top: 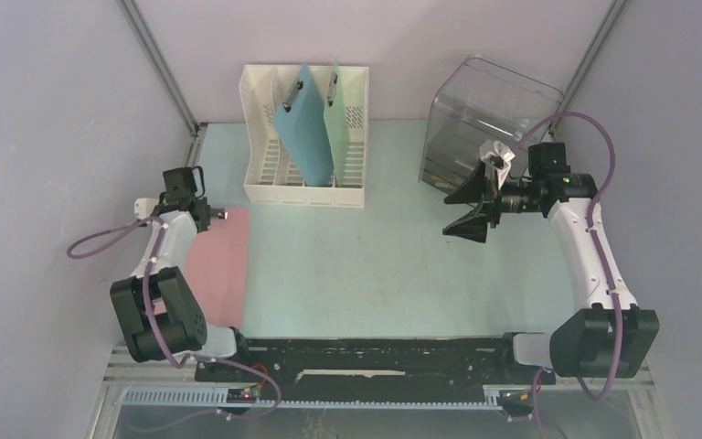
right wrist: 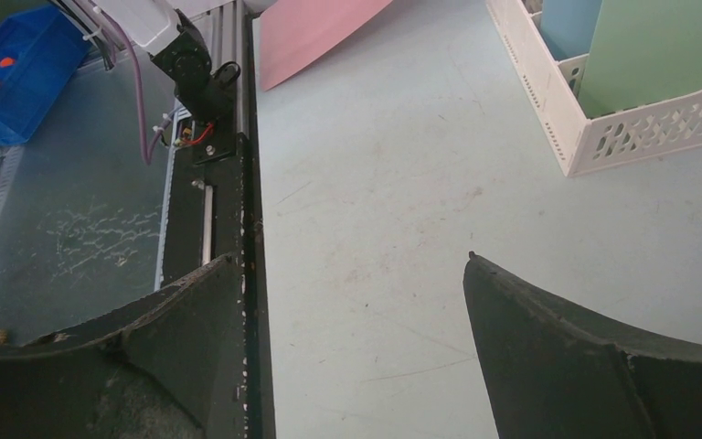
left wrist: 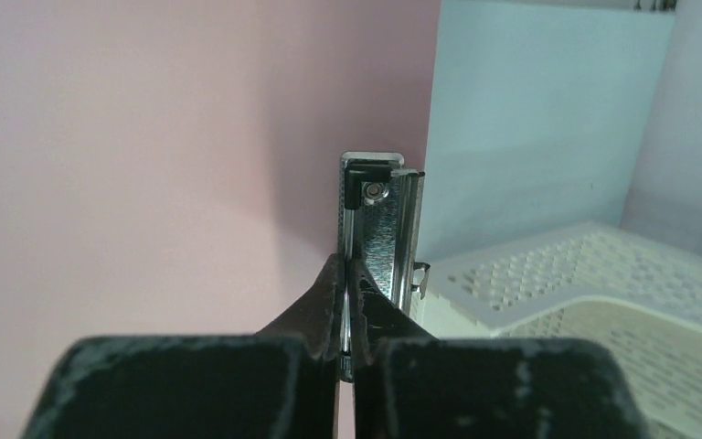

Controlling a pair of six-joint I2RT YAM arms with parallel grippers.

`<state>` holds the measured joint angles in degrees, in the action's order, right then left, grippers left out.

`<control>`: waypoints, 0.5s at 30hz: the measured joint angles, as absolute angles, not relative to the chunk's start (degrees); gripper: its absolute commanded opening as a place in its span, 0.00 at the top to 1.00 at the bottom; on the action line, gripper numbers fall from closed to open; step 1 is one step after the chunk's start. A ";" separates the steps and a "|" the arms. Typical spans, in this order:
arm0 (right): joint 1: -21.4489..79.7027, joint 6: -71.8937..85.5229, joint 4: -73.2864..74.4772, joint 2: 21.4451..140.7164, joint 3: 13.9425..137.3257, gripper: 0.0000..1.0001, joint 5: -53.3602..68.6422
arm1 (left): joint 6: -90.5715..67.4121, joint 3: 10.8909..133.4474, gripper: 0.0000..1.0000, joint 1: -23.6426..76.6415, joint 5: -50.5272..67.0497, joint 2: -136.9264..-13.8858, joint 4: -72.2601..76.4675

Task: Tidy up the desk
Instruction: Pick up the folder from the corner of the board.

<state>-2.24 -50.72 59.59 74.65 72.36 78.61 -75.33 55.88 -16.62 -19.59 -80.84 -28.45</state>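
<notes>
The desk (top: 375, 274), pale mint with metal-framed edges, spread out ahead of both arm bases and ran back to the grey walls, carrying everything else. At its left edge lay a pink clipboard (top: 221, 270), long side running toward the bases. The left pincer (top: 218, 214) sat at the board's far end, closed tight on the metal clip (left wrist: 379, 229); in the wrist view both fingers (left wrist: 329, 293) were pressed against the clip's sides with no gap. Whether the board lay flat or was tipped up we could not tell. A white file rack (top: 306, 187) stood at the back of the desk, just beyond the pink clipboard's far corner, with a blue clipboard (top: 302, 128) and a green clipboard (top: 342, 128) leaning in its slots, clips upward. At the back right stood a clear plastic bin (top: 489, 110), tilted. The right pincer (top: 457, 215) hung just in front of the bin, above bare desk, jaws spread wide with nothing between them.
</notes>
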 measured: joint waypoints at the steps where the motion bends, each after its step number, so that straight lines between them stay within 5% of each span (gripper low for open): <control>1: -2.24 -50.87 59.75 74.65 72.36 0.00 78.59 | -75.55 55.31 0.98 -15.75 -19.51 -80.07 -28.36; 15: 8.91 -48.38 57.12 76.01 72.36 0.00 72.69 | -78.61 54.22 0.99 -4.49 -19.09 -71.81 -27.49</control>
<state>8.91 -48.38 57.12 76.01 72.36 72.69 -78.61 54.22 -4.49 -19.09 -71.81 -27.49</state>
